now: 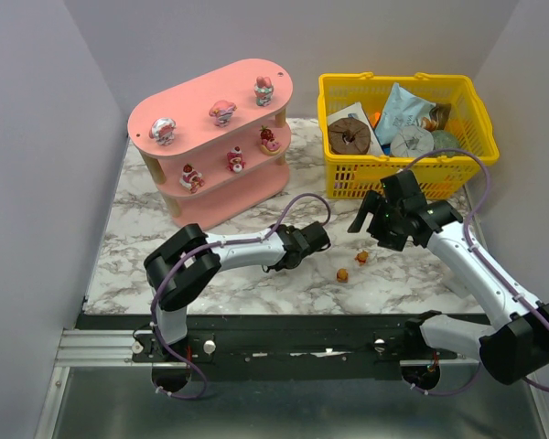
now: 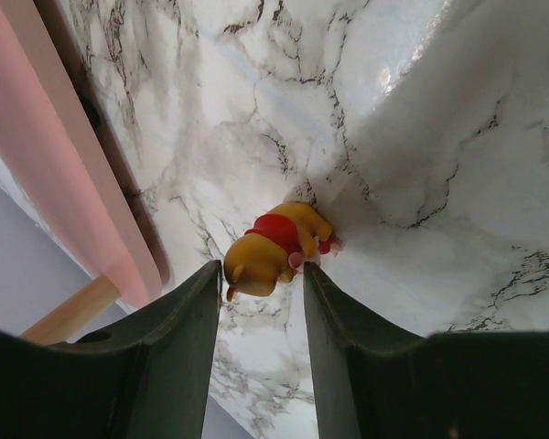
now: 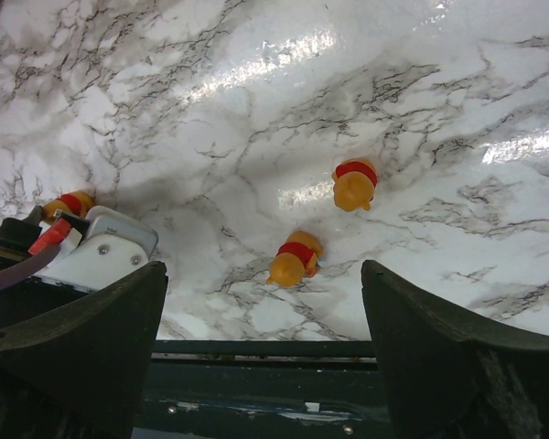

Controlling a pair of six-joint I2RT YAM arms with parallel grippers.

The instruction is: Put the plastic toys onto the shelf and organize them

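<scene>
The marble table (image 1: 137, 238) carried everything. At its far left stood the pink three-tier shelf (image 1: 201, 91), its open side turned toward the arms, presumably so that either could reach the boards. At the far right sat one yellow basket (image 1: 482, 123) of packets, no part of this job.

The left arm (image 1: 229, 249) lay low across the middle of the table. The right arm (image 1: 467, 256) hung above the near right, its camera looking straight down, probably to choose a toy.

The left jaws stood narrow, one on either side of an orange bear (image 2: 274, 242) lying on the marble near the shelf; whether they already pinched it I could not tell. The right jaws gaped wide and held nothing.

Six pink, red and white figurines (image 1: 223, 112) stood on the shelf, three spaced along the top board and three along the middle one; the even spacing looked deliberate. Three bears in all lay on the table: the one between the left jaws and two loose bears (image 3: 354, 183), near each other but apart, below the right jaws.
</scene>
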